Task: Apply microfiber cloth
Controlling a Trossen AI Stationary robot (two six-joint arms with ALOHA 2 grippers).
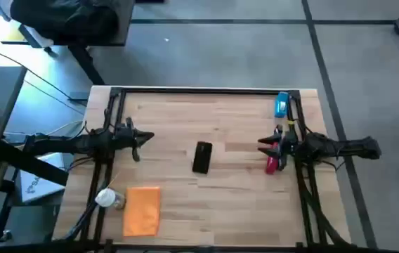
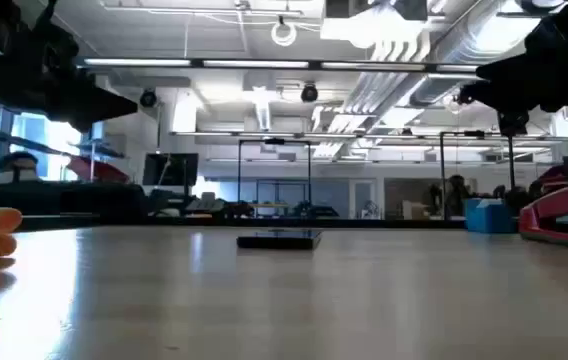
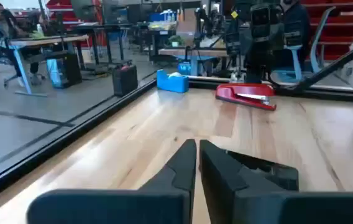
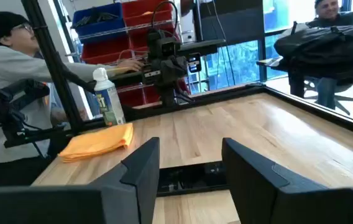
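Observation:
The orange microfiber cloth [image 1: 142, 210] lies flat on the table near its near left corner, also seen in the right wrist view [image 4: 99, 141]. A black phone [image 1: 201, 157] lies flat at the table's middle. My left gripper [image 1: 145, 142] hovers left of the phone, fingers shut [image 3: 197, 163], touching nothing. My right gripper [image 1: 263, 145] hovers right of the phone, fingers open [image 4: 191, 163], with the phone [image 4: 192, 176] ahead of them.
A white spray bottle [image 1: 109, 199] stands beside the cloth's far left corner. A red stapler [image 1: 272, 163] sits under my right arm, and a blue tape dispenser [image 1: 282, 105] stands at the far right. People sit beyond the table's edges.

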